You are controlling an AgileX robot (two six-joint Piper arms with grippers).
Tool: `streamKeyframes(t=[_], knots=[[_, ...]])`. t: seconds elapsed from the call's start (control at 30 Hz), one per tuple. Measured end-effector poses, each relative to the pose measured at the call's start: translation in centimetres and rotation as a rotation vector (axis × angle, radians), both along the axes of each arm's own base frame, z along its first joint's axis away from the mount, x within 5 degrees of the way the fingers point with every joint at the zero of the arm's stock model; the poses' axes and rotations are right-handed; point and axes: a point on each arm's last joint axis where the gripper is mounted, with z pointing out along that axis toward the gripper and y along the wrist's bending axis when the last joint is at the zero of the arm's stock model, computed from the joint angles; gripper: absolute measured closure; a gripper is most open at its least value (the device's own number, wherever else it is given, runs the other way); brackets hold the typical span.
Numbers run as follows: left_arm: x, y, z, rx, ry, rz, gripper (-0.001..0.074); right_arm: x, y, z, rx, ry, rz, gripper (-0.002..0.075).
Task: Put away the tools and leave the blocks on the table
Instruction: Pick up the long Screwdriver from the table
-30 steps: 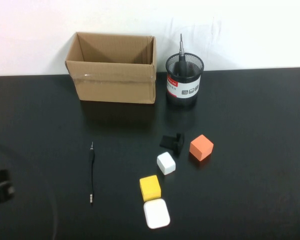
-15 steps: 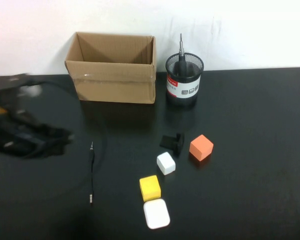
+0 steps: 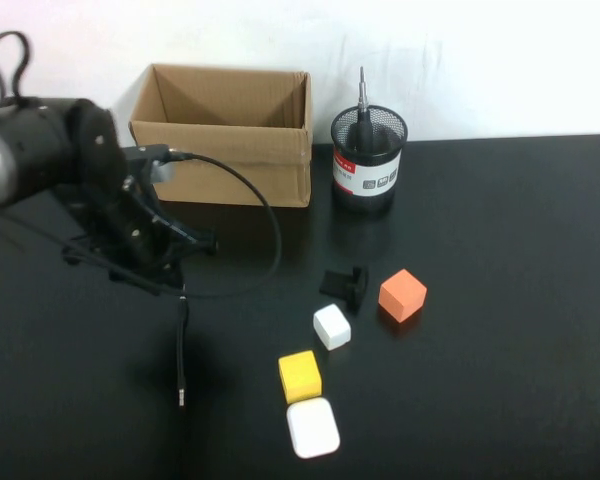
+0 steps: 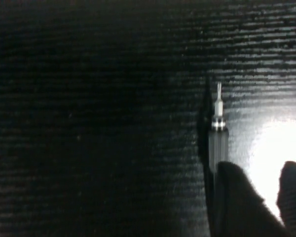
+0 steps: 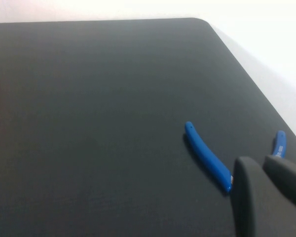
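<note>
Left gripper [image 3: 175,268]: low over the far tip of the thin black pen-like screwdriver [image 3: 183,345]; black fingers [image 4: 237,197] parted, nothing held.
Right gripper [image 5: 266,190]: closed, beside blue-handled pliers [image 5: 207,155].
Blocks: orange cube [image 3: 402,294], yellow cube [image 3: 300,376], small white cube [image 3: 332,326] on the black matte table [image 3: 500,400].
Storage: brown cardboard box [image 3: 225,150], black mesh cup [image 3: 368,160] at the far edge.

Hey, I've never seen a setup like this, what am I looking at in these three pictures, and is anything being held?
It is a two-armed robot at a black table. One camera looks down from above; two sit on the wrists. From above, the left gripper hovers over a thin screwdriver; its wrist camera shows the metal tip. Nothing looks held yet. The right gripper is shut, parked beside blue-handled pliers. Also there: a cardboard box, a mesh cup, orange, yellow and white cubes.
</note>
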Motion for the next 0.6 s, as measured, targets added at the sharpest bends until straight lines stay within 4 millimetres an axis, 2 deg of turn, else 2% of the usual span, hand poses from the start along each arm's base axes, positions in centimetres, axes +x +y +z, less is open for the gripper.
streamKeyframes(t=[0.13, 0.27, 0.47, 0.53, 0.6], knots=[[1.0, -0.5, -0.8, 0.011, 0.032, -0.006, 0.0449, 0.0, 0.0, 0.0, 0.0, 0.0, 0.0, 0.0732], [1.4, -0.7, -2.2, 0.026, 0.063, -0.009, 0.04, 0.0, 0.0, 0.0, 0.0, 0.0, 0.0, 0.0732], [2.0, -0.9, -4.7, 0.044, 0.101, -0.011, 0.0398, 0.0, 0.0, 0.0, 0.0, 0.0, 0.0, 0.0732], [2.2, -1.0, -4.8, 0.043, 0.09, -0.01, 0.0434, 0.0, 0.0, 0.0, 0.0, 0.0, 0.0, 0.0732], [2.4, -1.0, -4.9, 0.042, 0.08, -0.012, 0.0525, 0.0, 0.0, 0.0, 0.0, 0.0, 0.0, 0.0732]])
